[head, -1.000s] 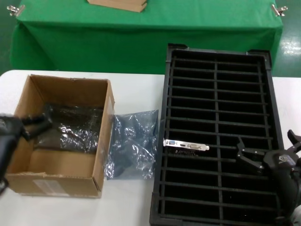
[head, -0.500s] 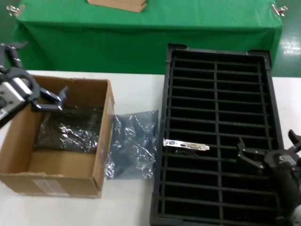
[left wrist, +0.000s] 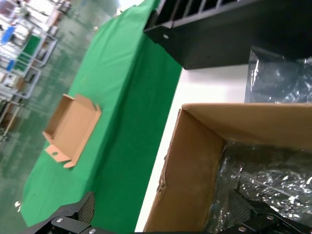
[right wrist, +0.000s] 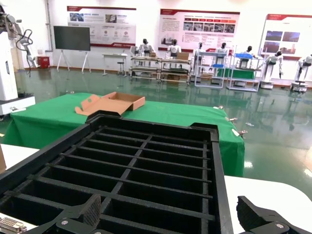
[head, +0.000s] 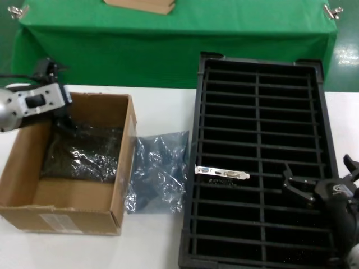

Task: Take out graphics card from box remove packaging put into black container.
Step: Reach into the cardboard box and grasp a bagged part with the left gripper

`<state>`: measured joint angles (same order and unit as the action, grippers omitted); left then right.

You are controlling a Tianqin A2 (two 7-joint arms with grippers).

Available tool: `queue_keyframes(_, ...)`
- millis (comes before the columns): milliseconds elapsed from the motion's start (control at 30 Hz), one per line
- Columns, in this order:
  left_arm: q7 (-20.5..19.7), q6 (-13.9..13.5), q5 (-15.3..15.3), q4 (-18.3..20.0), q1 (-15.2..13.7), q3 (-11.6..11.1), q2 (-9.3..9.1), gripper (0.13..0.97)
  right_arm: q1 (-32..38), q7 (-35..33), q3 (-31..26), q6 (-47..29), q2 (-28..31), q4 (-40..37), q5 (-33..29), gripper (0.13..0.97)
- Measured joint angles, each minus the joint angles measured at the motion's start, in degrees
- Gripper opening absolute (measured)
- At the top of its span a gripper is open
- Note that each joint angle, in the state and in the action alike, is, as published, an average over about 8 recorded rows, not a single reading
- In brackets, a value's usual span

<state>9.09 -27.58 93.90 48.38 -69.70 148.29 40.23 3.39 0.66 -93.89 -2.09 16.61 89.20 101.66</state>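
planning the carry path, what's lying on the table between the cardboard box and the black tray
An empty crinkly plastic bag lies on the white table between the box and the black tray, nothing else. The head view shows it best.

Left gripper (head: 53, 106): silver-grey metal wrist housing with a dark rectangular slot, black cable behind, black fingers (left wrist: 73, 219) with ribbed pads and small screws. Right gripper (head: 321, 180), over the black container (head: 258, 67): matte black, angular fingers, rounded black wrist.
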Motion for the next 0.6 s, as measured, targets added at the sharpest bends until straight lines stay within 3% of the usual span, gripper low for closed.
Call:
queue_keyframes(133,5.95,-4.54,-2.60,-8.28,-2.20,-2.77,-5.50,0.966,0.00,0.00,0.00,0.00,0.00,0.00,0.00,0.966)
queue_keyframes(267,11.58,-8.92,-5.13,-14.41,-3.53,-5.15,-9.26,0.966,0.00,0.00,0.00,0.00,0.00,0.00,0.00,0.966)
queue_keyframes(600,23.18,-18.19,-9.60,-23.52,-5.34,-11.01,-12.90,0.966,0.00,0.00,0.00,0.00,0.00,0.00,0.00,0.966)
